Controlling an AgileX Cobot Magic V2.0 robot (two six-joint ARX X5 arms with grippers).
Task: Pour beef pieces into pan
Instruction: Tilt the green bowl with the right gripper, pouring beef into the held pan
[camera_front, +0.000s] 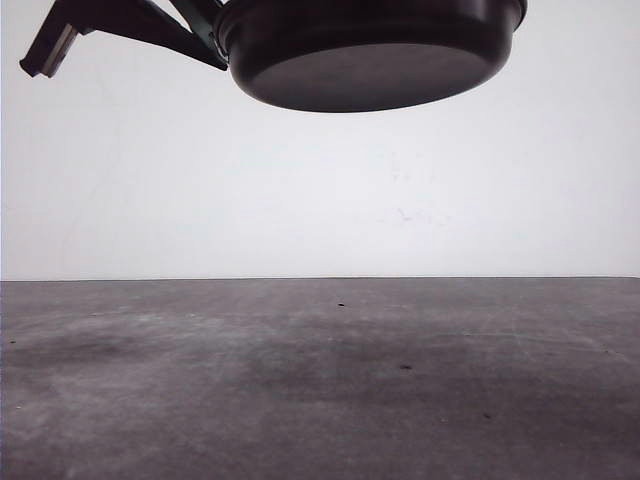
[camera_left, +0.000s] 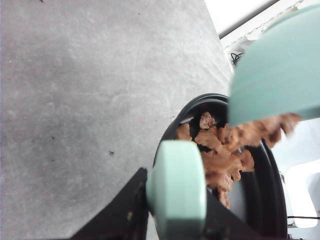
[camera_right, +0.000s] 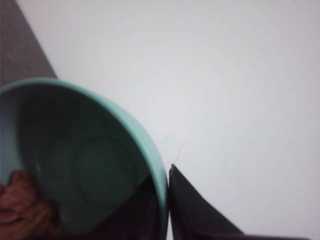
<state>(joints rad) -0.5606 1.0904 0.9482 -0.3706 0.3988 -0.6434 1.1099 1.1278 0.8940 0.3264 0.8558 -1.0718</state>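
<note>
Front: pan (camera_front: 370, 55) held high over the grey table (camera_front: 320, 380), underside showing, contents hidden from here. L wrist: left pincer (camera_left: 175, 225) clamped on the pan's mint handle (camera_left: 176, 187), teal bowl (camera_left: 277, 70) tipped just above the rim, beef pieces (camera_left: 225, 150) tumbling off its lip into the pan. R wrist: right pincer (camera_right: 165, 210) pinching the bowl's rim, bowl interior shows a few chunks left at the low edge — needs more tilt, I'd say.
</note>
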